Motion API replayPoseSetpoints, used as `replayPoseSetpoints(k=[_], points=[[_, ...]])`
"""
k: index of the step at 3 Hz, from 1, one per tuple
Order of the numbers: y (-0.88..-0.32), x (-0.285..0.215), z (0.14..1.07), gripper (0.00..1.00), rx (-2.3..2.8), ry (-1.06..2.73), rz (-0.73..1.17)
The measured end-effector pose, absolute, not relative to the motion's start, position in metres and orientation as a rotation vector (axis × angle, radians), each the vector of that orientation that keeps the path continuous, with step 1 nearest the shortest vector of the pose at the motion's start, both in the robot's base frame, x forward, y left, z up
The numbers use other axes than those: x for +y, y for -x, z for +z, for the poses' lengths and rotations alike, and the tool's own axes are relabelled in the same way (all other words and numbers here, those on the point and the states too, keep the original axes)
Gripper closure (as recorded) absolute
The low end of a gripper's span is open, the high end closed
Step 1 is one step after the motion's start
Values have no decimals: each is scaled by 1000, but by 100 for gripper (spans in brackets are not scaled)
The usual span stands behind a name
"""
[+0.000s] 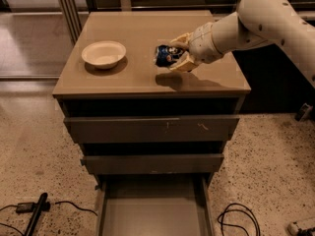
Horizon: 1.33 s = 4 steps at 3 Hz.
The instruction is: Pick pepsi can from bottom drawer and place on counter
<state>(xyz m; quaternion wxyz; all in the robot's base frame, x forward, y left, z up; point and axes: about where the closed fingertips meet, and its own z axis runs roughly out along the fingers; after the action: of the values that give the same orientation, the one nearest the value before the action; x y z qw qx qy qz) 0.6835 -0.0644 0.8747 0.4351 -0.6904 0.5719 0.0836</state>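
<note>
Above the right half of the tabletop, about midway between its front and back edges, the gripper comes in from the right edge. Its jaws are clamped on the pepsi can, which is tipped sideways and held clear of the surface, with its shadow beneath. A white bowl sits near the left edge. Below, the bottom drawer stands pulled out.

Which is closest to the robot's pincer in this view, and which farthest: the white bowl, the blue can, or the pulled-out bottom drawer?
1. pepsi can, gripped in the pincer just above the counter.
2. bowl, on the counter toward the picture's left.
3. bottom drawer, pulled out low by the floor.
</note>
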Motion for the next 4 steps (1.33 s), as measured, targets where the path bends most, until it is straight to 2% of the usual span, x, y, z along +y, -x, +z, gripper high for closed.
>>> replayPoseSetpoints(k=[4], points=[[-728, -56, 836, 100, 1525, 1783, 247]])
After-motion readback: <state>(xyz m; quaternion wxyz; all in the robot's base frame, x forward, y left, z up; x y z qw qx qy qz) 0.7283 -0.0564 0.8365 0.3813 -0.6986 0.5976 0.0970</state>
